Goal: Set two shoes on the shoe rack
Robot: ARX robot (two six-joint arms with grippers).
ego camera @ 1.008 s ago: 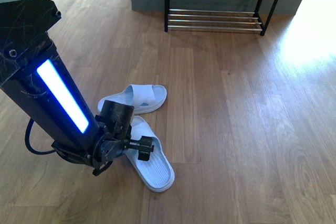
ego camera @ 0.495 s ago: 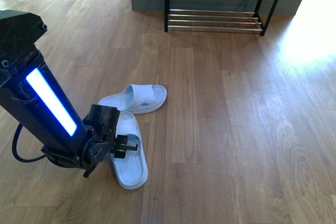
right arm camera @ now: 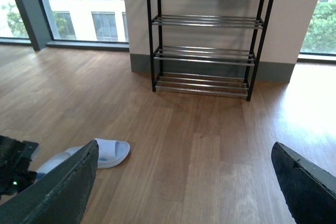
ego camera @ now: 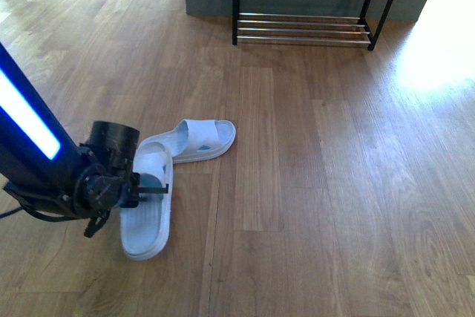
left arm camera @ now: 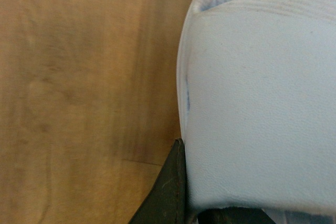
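We are at the pick-up step: our left end effector (ego camera: 152, 189) seems closed on the strap of the near shoe (ego camera: 145, 224), which is just off the floor (ego camera: 334, 183) at left. The right end effector (right arm camera: 184, 145) is wide open and empty. Next, we lift it toward the far shoe rack (ego camera: 236, 5).

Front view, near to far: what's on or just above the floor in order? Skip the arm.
nearer pale slide (toe strap under the left arm's end) → second pale slide → shoe rack against the far wall
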